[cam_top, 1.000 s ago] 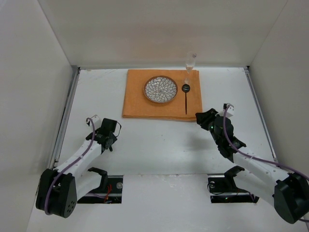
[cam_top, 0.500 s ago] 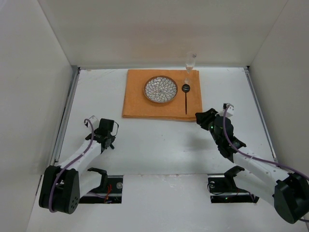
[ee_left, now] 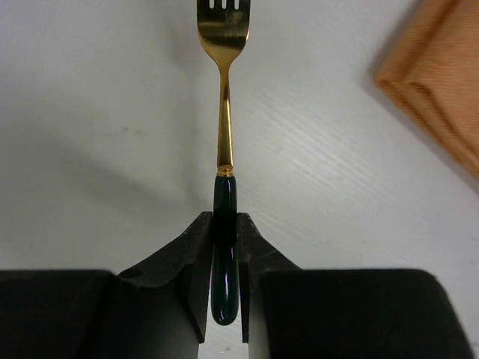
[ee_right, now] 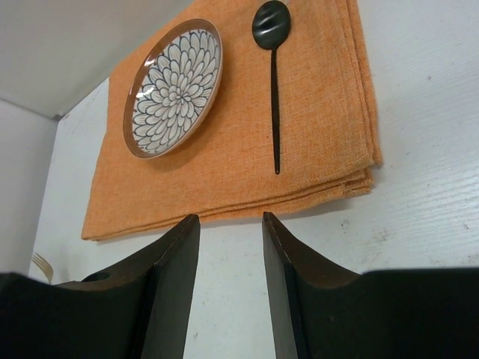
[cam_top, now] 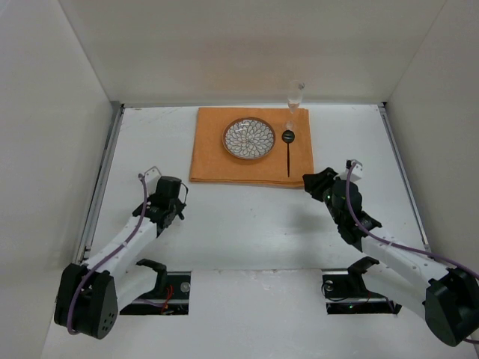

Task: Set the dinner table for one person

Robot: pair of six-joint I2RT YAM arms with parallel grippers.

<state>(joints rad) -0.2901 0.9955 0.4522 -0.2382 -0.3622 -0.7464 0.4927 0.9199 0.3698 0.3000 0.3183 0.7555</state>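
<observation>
My left end effector (ee_left: pixel 224 228) pinches the fork (ee_left: pixel 224 112) by its slim dark handle over the table (cam_top: pixel 247 232). The fork could swing or slip before reaching the orange mat (cam_top: pixel 213 161) at one o'clock. My right end effector (ee_right: pixel 230 224) gapes, empty.

From where I stand, no lettering, label, brand, number or sign can be read on the table (cam_top: pixel 247 224) or on anything lying on it. The plate (ee_right: pixel 174 87) bears only a petal pattern.
</observation>
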